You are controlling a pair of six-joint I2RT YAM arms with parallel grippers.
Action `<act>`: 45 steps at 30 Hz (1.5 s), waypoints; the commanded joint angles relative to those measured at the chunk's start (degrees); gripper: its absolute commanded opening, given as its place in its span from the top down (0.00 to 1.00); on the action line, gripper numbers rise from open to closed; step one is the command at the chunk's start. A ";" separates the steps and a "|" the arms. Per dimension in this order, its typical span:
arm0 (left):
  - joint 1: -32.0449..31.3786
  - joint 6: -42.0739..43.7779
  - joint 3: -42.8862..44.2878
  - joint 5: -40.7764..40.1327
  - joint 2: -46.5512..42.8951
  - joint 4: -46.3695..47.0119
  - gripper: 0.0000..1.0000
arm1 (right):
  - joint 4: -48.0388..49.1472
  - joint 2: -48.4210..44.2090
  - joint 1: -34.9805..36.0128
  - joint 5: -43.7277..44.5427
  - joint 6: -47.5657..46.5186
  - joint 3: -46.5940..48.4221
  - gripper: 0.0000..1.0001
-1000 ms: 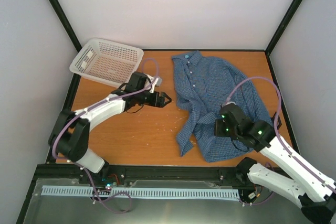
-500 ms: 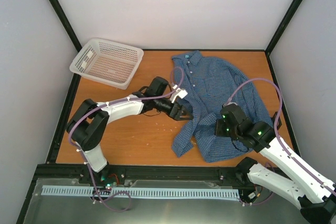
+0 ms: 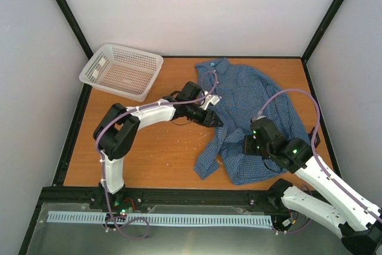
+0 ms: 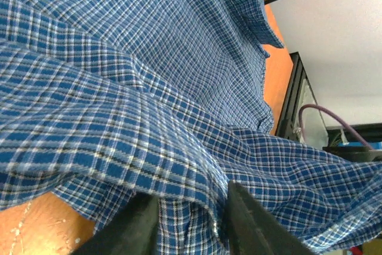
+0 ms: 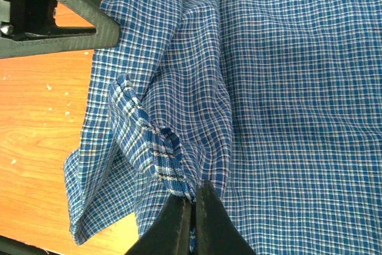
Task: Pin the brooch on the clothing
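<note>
Left pincer [image 3: 216,122] to the right, table [image 3: 149,147] to shirt [image 3: 250,94]

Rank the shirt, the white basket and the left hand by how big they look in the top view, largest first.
1. shirt: by far the largest, spread over the right half of the table.
2. white basket: clearly smaller.
3. left hand: smallest, at the shirt's left edge.
</note>
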 commanded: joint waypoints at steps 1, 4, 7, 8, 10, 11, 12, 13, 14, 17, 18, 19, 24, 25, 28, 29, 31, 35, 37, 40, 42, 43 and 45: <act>-0.09 0.35 1.00 -0.26 0.54 -2.06 0.72 | 1.82 0.33 -0.35 -1.23 -1.38 -0.24 0.97; 0.17 1.64 1.55 -2.07 -0.65 -3.14 0.99 | 2.01 1.26 -0.35 -2.31 -2.40 -0.11 0.97; 1.91 4.59 -0.63 -13.69 -8.00 -8.33 0.99 | 2.96 2.22 -0.35 -6.24 -4.58 -0.50 0.97; 3.39 5.16 -2.14 -17.59 -10.67 -9.97 0.99 | 3.83 2.44 -0.35 -8.03 -5.62 -0.74 0.97; 7.82 5.85 -5.56 -23.15 -16.85 -13.78 0.99 | 6.16 3.27 -0.35 -12.60 -7.43 -1.41 0.97; 10.44 6.30 -6.82 -25.63 -19.38 -16.13 0.99 | 7.76 3.96 -0.31 -16.39 -8.40 -1.83 0.97; 12.92 6.64 -7.64 -28.55 -21.89 -18.67 0.99 | 9.70 4.75 -0.16 -19.72 -9.05 -2.58 0.97; 15.30 6.88 -8.20 -31.96 -23.86 -21.14 0.99 | 12.22 5.59 0.20 -22.55 -9.41 -3.53 0.97; 17.35 7.16 -8.69 -34.78 -25.91 -23.16 0.99 | 15.66 6.67 0.77 -24.79 -9.56 -4.38 0.97; 22.97 6.84 -10.19 -41.09 -30.01 -27.25 0.99 | 23.10 11.52 3.59 -29.43 -11.00 -6.02 0.98; 25.14 6.66 -10.79 -42.75 -30.82 -28.25 0.99 | 25.12 14.07 5.44 -30.48 -11.88 -5.53 0.97; 26.51 5.90 -10.96 -43.56 -31.28 -29.22 0.99 | 26.83 16.95 6.54 -31.24 -13.10 -4.74 0.97; 31.79 2.12 -12.31 -49.68 -33.65 -30.57 0.99 | 32.47 32.62 15.33 -34.76 -20.57 2.01 0.97; 32.32 1.42 -12.72 -50.56 -34.57 -29.92 0.99 | 33.30 36.56 16.56 -35.67 -21.90 3.64 0.97; 32.67 0.26 -12.80 -51.83 -36.23 -26.76 0.99 | 34.51 44.75 19.09 -37.09 -25.39 9.76 0.96; 32.63 0.66 -12.41 -50.44 -36.27 -25.24 0.99 | 34.90 47.19 19.58 -37.72 -26.25 12.11 0.96; 32.64 1.35 -10.76 -46.69 -35.85 -22.36 0.99 | 35.74 51.49 20.02 -37.96 -26.99 17.07 0.96; 32.67 3.82 -4.68 -34.19 -33.10 -17.62 0.99 | 35.43 57.82 20.11 -38.99 -28.02 24.56 0.96; 32.67 3.06 -1.67 -31.34 -31.59 -17.07 0.99 | 35.37 59.73 20.19 -39.96 -28.47 27.26 0.96; 32.67 1.84 0.94 -38.27 -29.86 -19.57 0.99 | 33.94 63.04 22.25 -43.43 -31.17 31.94 0.93; 32.71 1.33 -0.23 -44.63 -29.43 -20.89 0.99 | 31.72 65.34 24.83 -43.47 -33.19 35.09 0.88; 32.68 2.02 -1.24 -46.09 -29.35 -20.91 0.99 | 30.79 66.14 25.39 -43.35 -33.65 36.30 0.85; 32.67 4.38 -2.68 -45.81 -28.83 -21.05 0.99 | 30.87 65.62 25.28 -41.44 -33.01 35.86 0.78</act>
